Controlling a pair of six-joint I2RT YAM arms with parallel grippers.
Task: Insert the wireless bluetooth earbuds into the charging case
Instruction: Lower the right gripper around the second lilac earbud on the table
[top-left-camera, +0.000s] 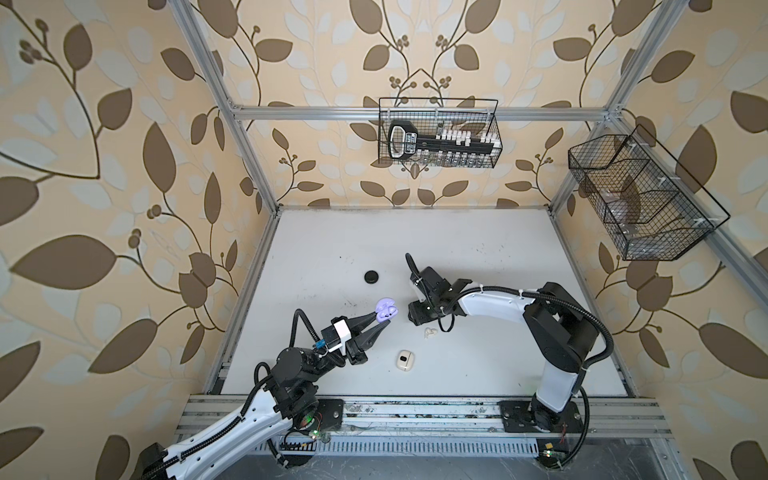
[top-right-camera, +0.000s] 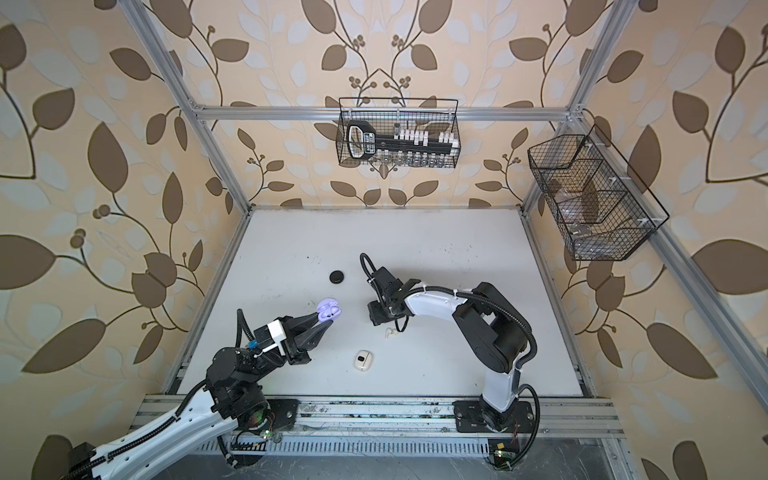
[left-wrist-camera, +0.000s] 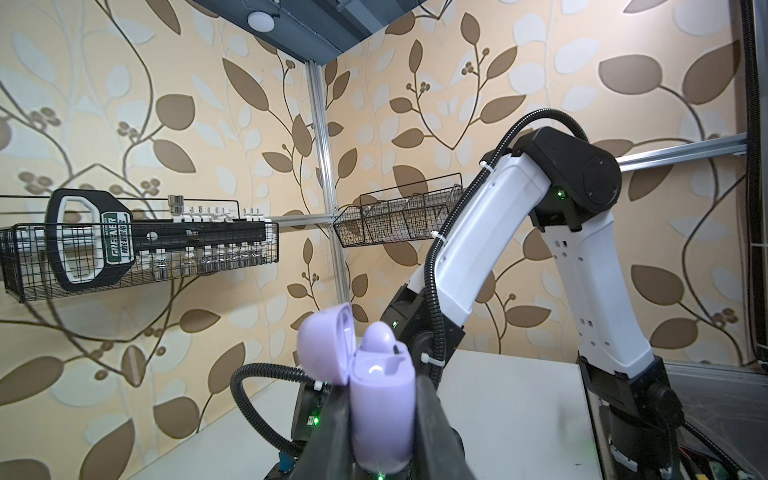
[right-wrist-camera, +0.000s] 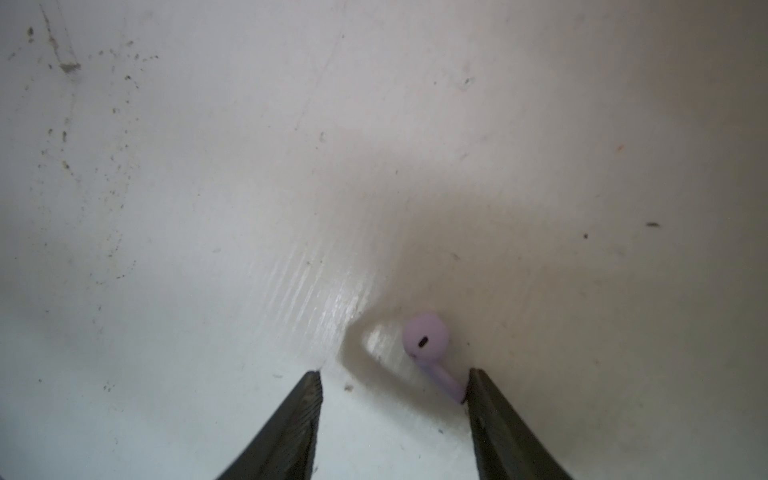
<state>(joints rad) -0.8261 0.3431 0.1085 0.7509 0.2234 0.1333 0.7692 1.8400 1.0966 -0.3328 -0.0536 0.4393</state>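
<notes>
My left gripper (top-left-camera: 381, 319) (top-right-camera: 325, 319) (left-wrist-camera: 382, 411) is shut on a lavender charging case (top-left-camera: 385, 311) (top-right-camera: 328, 309) (left-wrist-camera: 382, 399), held above the table with its lid (left-wrist-camera: 324, 345) flipped open. One lavender earbud (left-wrist-camera: 378, 334) sits in the case. A second lavender earbud (right-wrist-camera: 426, 336) lies on the white table. My right gripper (right-wrist-camera: 394, 374) points down over it, open, and the stem touches one fingertip (right-wrist-camera: 473, 376). In both top views the right gripper (top-left-camera: 417, 318) (top-right-camera: 376, 318) stands right of the case, its tips hidden under the wrist.
Two cream-white earbuds (top-left-camera: 430, 332) (top-right-camera: 390, 332) lie just beside the right gripper. A closed cream case (top-left-camera: 402, 359) (top-right-camera: 363, 359) sits nearer the front and a round black case (top-left-camera: 372, 276) (top-right-camera: 337, 276) further back. Wire baskets (top-left-camera: 438, 133) (top-left-camera: 640, 195) hang on the walls.
</notes>
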